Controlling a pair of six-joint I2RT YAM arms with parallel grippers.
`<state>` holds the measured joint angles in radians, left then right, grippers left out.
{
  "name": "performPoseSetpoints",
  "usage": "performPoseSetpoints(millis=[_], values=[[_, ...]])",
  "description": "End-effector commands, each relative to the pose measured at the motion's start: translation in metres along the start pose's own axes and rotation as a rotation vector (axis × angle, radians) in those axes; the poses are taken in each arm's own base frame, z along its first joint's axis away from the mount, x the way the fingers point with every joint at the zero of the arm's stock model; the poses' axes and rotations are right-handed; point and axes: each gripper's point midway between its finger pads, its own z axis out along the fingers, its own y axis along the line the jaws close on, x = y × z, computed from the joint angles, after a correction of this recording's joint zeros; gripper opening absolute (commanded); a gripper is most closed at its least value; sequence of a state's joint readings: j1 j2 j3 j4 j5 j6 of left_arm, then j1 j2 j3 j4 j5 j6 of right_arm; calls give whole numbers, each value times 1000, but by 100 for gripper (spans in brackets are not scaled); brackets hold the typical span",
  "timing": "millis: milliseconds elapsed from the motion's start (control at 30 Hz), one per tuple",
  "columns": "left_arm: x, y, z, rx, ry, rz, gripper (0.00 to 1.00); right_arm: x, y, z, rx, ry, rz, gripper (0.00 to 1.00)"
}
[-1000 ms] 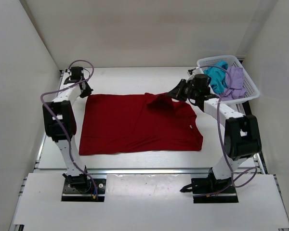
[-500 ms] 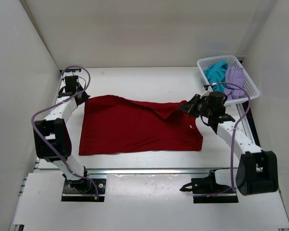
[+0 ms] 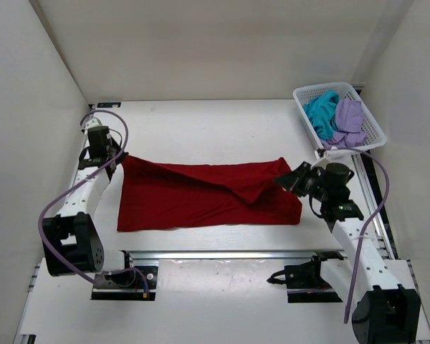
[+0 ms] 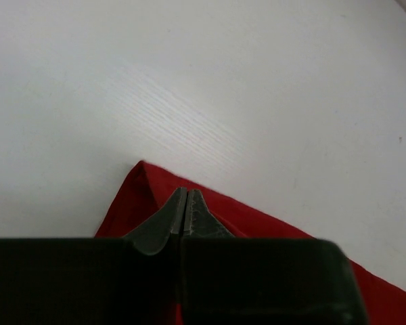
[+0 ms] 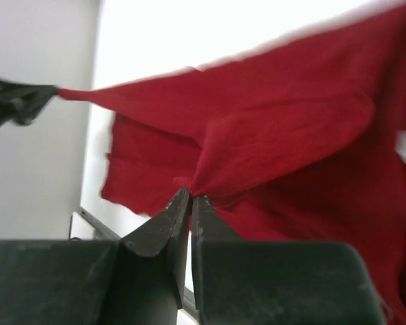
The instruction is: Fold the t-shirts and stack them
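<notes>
The dark red t-shirt [image 3: 201, 197] lies across the middle of the desk [image 3: 201, 125] with its long axis running from 9 o'clock to 3 o'clock. Its far edge is lifted and hangs slack between the two arms, while the near half rests flat with its hem towards 9 o'clock. The left tool [image 3: 117, 153] sits at the shirt's 9 o'clock end, its fingers pressed together on the far corner of the cloth. The right tool [image 3: 287, 177] is at the 3 o'clock end, also pinched closed, with a bunched fold of the same edge caught at its tips. A pale fleck at the right margin of the right wrist view may be the neck label, though it is too blurred to be sure. At the desk's far corner, towards 1 o'clock, a white mesh basket [image 3: 373, 127] holds the teal t-shirt [image 3: 319, 115] and the lavender t-shirt [image 3: 349, 118], crumpled side by side and touching.
</notes>
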<state>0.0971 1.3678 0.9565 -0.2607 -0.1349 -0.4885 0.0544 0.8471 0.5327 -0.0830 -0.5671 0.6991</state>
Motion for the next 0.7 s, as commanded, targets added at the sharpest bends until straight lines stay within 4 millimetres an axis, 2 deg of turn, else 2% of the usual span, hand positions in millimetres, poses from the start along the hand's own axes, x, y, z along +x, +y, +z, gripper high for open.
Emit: performPoseSetpoints(millis=[0, 33, 67, 133, 233, 300, 333, 367, 433, 467, 500, 533, 667], values=[[16, 24, 1, -73, 18, -16, 0, 22, -34, -8, 77, 22, 50, 0], [25, 35, 3, -94, 39, -24, 0, 25, -36, -9, 86, 28, 53, 0], [26, 40, 3, -91, 42, -40, 0, 30, -42, -10, 106, 32, 52, 0], [42, 48, 4, -104, 76, -31, 0, 30, -60, -13, 164, 3, 73, 0], [62, 51, 10, -117, 158, -2, 1, 46, -85, -13, 238, 16, 113, 0], [84, 55, 18, -129, 247, 21, 3, 48, -101, -14, 288, -7, 133, 0], [88, 57, 19, -134, 264, 10, 4, 61, -111, -15, 309, 13, 160, 0], [95, 58, 20, -126, 293, -6, 7, 60, -113, -14, 304, 3, 162, 0], [100, 60, 21, -101, 316, -66, 15, 70, -125, -17, 327, 10, 196, 0], [100, 70, 20, -124, 305, -104, 18, 70, -125, -17, 327, 7, 196, 0], [94, 70, 20, -94, 292, -139, 23, 74, -133, -20, 361, 9, 206, 0], [96, 74, 18, -103, 293, -160, 27, 74, -133, -21, 365, 4, 199, 0], [83, 73, 11, -113, 229, -198, 37, 67, -137, -26, 404, -40, 179, 0]])
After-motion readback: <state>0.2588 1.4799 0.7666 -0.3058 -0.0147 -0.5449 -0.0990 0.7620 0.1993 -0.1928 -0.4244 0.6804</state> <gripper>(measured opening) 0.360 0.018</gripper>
